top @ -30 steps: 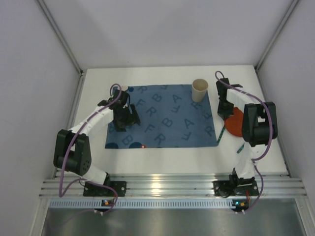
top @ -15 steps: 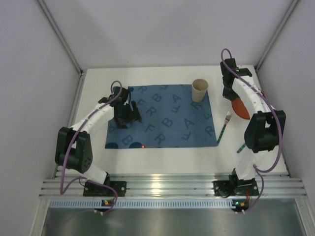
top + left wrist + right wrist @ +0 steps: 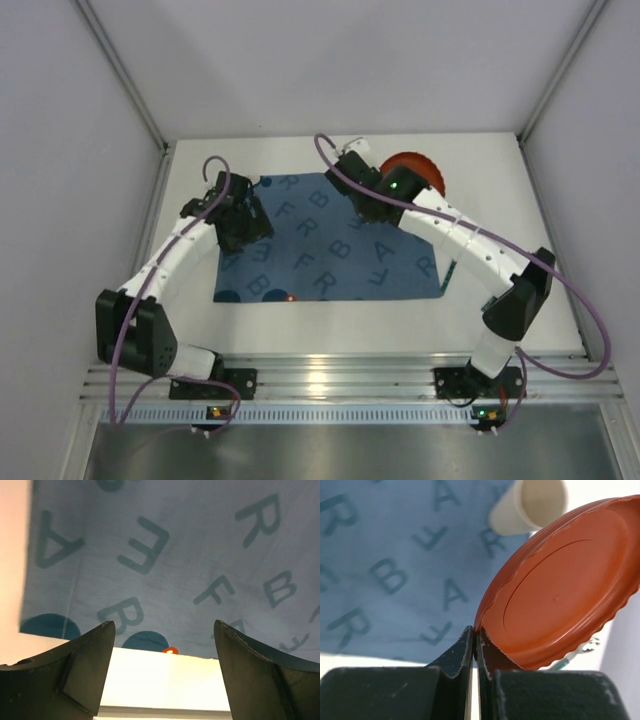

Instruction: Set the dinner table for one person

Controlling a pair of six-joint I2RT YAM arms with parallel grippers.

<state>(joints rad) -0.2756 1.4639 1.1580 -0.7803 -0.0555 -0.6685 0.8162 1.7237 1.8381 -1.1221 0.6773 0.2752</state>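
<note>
The white dinner table (image 3: 340, 325) carries a blue letter-printed placemat (image 3: 320, 245). My right gripper (image 3: 476, 632) is shut on the rim of an orange plate (image 3: 560, 590), which hangs tilted above the mat's far right part. In the top view the plate (image 3: 415, 168) shows behind the right arm. A cream paper cup (image 3: 530, 505) stands beyond the plate and is hidden in the top view. My left gripper (image 3: 162, 625) is open and holds nothing above the mat's left side (image 3: 165, 555).
A fork with a green handle (image 3: 449, 272) lies on the table by the mat's right edge; its tines (image 3: 585, 646) peek out under the plate. A small orange spot (image 3: 170, 650) sits at the mat's near edge. Grey walls enclose the table.
The right arm has swung left with the orange plate, from the table's right side to over the mat's far part, now covering the cup. The left gripper has shifted slightly back and left.
</note>
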